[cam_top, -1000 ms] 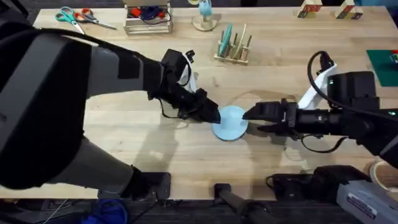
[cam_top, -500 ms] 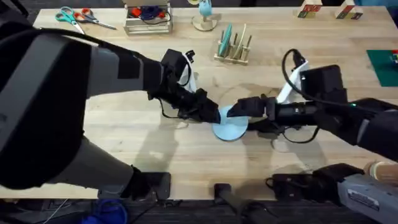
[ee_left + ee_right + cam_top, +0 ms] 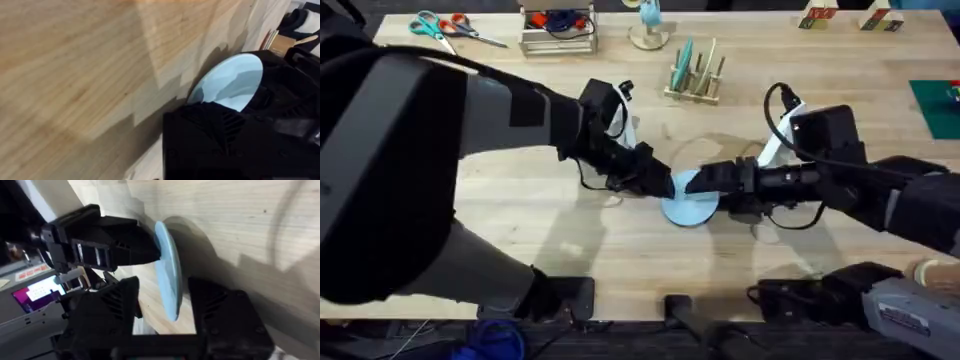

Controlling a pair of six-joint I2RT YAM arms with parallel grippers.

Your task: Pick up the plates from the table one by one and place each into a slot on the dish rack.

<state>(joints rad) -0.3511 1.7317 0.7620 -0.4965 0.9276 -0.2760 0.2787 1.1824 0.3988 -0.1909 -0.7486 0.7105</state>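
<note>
Right gripper (image 3: 692, 183) advanced, straddling plate (image 3: 692, 204) edge.

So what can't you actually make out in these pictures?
- Overhead: both grippers cover part of the light blue plate, so whether it touches the table is unclear.
- Left wrist view: the black body of the left gripper cuts off the plate's lower part.
- Overhead: the dish rack is too small to count the teal plates already slotted.
- Right wrist view: the right gripper straddles the plate; contact is not visible.
</note>
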